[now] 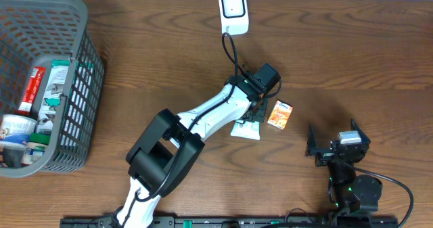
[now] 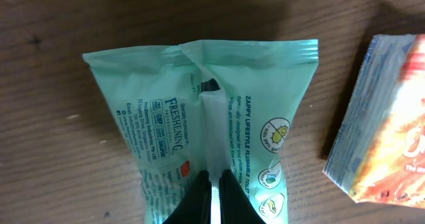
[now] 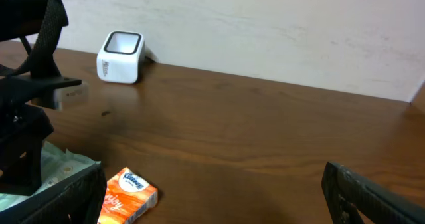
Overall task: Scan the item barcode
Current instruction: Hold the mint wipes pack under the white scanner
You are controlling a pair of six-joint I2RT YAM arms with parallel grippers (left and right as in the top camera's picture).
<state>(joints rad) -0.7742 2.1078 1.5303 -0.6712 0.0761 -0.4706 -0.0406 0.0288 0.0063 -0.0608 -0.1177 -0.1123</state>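
Note:
The item is a mint-green wipes pack point(image 2: 252, 111) lying flat on the wooden table, printed back side up. My left gripper point(image 2: 214, 176) is shut on the raised white seam that runs down the pack's middle. From overhead the pack point(image 1: 245, 129) peeks out under the left gripper point(image 1: 256, 114). I cannot make out its barcode in any view. The white scanner point(image 1: 233, 11) stands at the table's far edge, also seen from the right wrist as the scanner point(image 3: 121, 56). My right gripper point(image 1: 336, 144) rests open at the near right, nothing between its fingers.
An orange Kleenex tissue pack point(image 1: 280, 114) lies just right of the wipes pack; it also shows as the tissue pack point(image 2: 388, 137) close beside it. A grey mesh basket point(image 1: 80, 86) with several items stands at the left. The left arm's cable point(image 1: 233, 52) loops up toward the scanner.

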